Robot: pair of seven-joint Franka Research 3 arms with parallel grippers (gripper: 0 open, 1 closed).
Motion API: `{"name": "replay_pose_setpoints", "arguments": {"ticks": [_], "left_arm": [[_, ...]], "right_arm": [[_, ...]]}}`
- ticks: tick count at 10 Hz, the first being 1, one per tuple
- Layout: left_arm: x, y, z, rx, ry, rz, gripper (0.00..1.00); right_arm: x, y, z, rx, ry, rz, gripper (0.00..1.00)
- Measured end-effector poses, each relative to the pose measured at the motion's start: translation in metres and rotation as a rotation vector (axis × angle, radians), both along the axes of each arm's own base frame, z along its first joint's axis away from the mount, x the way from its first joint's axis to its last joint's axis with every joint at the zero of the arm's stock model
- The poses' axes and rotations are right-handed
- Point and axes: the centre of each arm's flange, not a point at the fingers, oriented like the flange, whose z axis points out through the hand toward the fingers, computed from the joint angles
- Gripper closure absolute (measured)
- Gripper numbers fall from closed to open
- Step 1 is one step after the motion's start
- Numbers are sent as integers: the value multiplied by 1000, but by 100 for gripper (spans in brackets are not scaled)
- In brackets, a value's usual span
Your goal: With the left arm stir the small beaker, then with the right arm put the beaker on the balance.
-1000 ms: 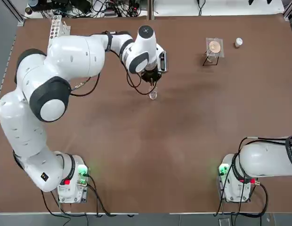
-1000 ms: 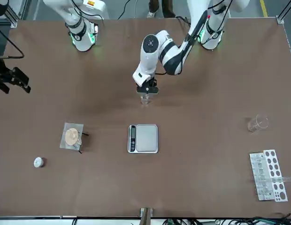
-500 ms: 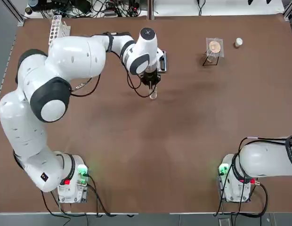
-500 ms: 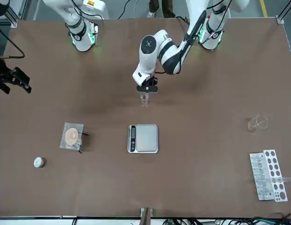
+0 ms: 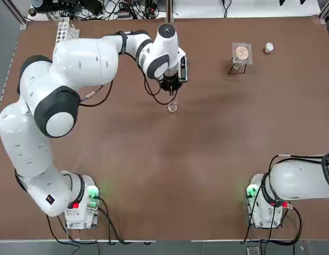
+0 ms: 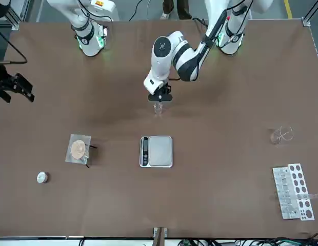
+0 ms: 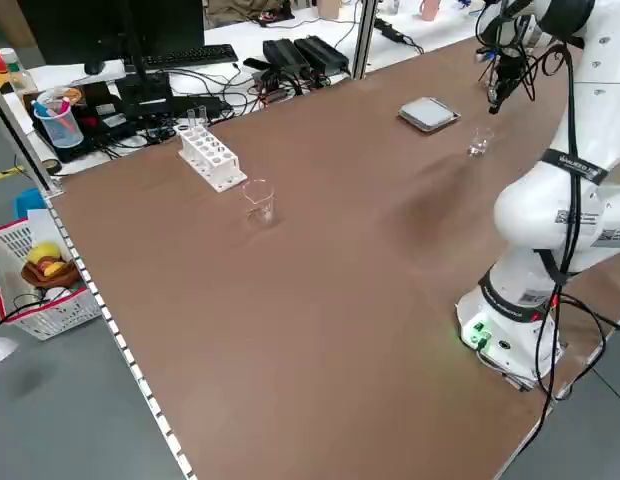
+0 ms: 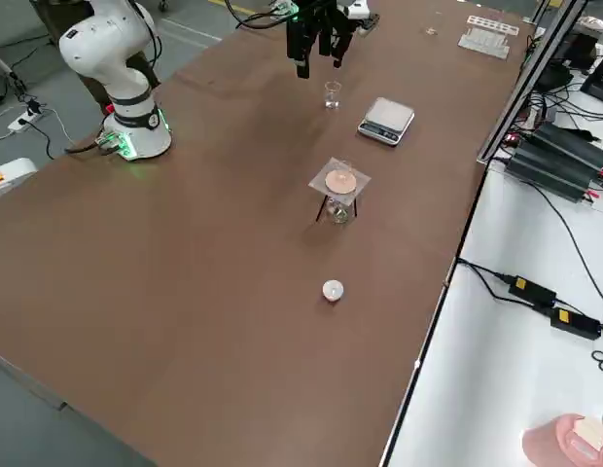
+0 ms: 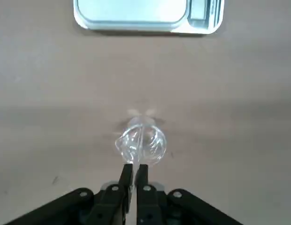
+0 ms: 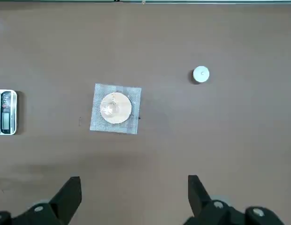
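Stirring seemingly underway: clear rod pinched by left jaws above small beaker; right jaws held spread, well away; glass likely slippery, fragile, best gripped gently by walls.

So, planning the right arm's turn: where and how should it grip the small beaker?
Probably best by opposite sides of the small beaker's upright round wall, low-angled from the right gripper's side, since the left gripper occupies the space above.
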Motion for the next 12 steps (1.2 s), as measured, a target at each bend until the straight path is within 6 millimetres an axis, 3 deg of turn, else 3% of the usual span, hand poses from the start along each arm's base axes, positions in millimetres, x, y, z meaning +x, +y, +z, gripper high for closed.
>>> {"name": "replay_pose_setpoints", "arguments": {"ticks": [5, 10, 12], "left_arm": [[5, -1, 11, -1, -3, 16, 93], [8, 4, 69, 32, 5, 23, 93], [10, 6, 83, 14, 3, 36, 93]], "right_arm": [[0, 0, 0, 0, 0, 1, 0], [1, 14, 0, 0, -3, 26, 0], [1, 15, 0, 0, -3, 27, 0]]}}
